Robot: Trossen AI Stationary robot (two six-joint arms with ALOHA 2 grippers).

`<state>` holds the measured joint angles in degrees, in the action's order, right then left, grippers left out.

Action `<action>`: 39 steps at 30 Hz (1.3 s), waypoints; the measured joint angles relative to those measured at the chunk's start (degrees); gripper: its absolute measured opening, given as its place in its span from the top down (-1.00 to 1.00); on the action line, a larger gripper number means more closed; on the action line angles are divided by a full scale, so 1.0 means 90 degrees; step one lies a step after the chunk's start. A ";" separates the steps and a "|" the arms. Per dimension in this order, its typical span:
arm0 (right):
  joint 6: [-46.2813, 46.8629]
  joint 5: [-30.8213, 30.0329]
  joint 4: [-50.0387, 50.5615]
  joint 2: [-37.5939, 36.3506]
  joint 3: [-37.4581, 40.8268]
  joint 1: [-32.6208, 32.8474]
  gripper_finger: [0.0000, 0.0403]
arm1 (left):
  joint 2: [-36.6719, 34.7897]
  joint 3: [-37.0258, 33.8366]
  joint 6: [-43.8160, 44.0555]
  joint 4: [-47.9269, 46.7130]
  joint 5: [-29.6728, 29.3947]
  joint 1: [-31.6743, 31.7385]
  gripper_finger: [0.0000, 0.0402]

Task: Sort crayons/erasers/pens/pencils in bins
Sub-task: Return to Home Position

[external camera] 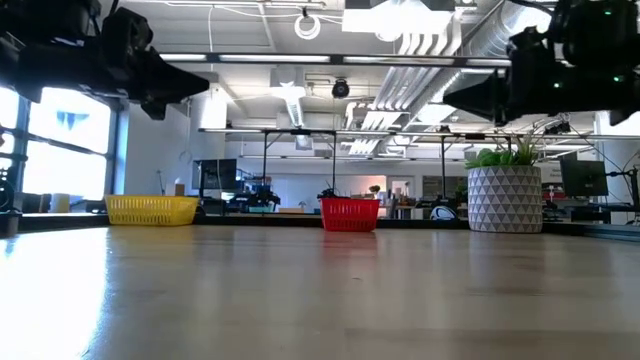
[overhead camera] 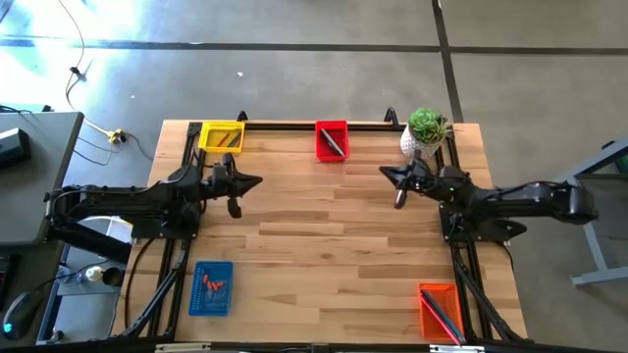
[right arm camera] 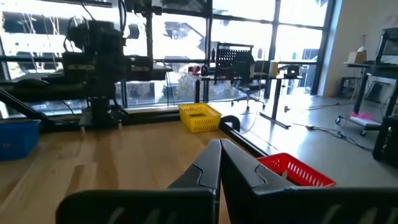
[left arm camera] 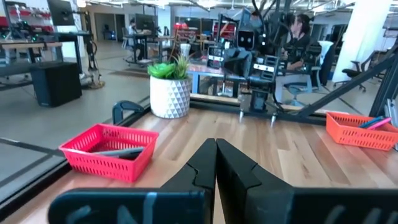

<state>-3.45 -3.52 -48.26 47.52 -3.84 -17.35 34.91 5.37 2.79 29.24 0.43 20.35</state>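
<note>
Four bins stand on the wooden table. The yellow bin (overhead camera: 222, 135) and the red bin (overhead camera: 332, 140) sit at the far edge, the blue bin (overhead camera: 211, 287) near left, and the orange bin (overhead camera: 439, 311) near right. The red bin (left arm camera: 109, 151) holds a dark pen, the orange bin (left arm camera: 360, 130) holds pens, and the blue bin holds small orange pieces. My left gripper (overhead camera: 257, 181) is shut and empty, level above the table's left side, pointing right. My right gripper (overhead camera: 385, 173) is shut and empty, level beside the plant pot, pointing left.
A white plant pot (overhead camera: 424, 137) with a green plant stands at the far right corner, close to my right arm. A black frame rail runs along the table's far edge (overhead camera: 294, 125). The bare table middle (overhead camera: 324, 235) lies between the two arms.
</note>
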 joint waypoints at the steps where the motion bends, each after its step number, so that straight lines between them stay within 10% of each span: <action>1: 0.0023 0.0033 -0.0001 -0.0204 0.0123 -0.0028 1.00 | -0.0041 0.0000 0.0000 -0.0019 0.0000 -0.0001 1.00; 21: 0.0059 0.0142 0.2687 -0.3262 0.0363 -0.0069 1.00 | -0.1651 0.0000 -0.0053 -0.1551 -0.0293 -0.0018 1.00; 39: -0.0057 -0.0016 0.3408 -0.3793 0.0367 -0.0070 1.00 | -0.3338 -0.0520 -0.0027 -0.2012 -0.1355 -0.0344 1.00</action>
<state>-3.96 -3.66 -17.59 13.39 -0.54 -17.98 4.86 0.69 2.54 11.14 -11.77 17.25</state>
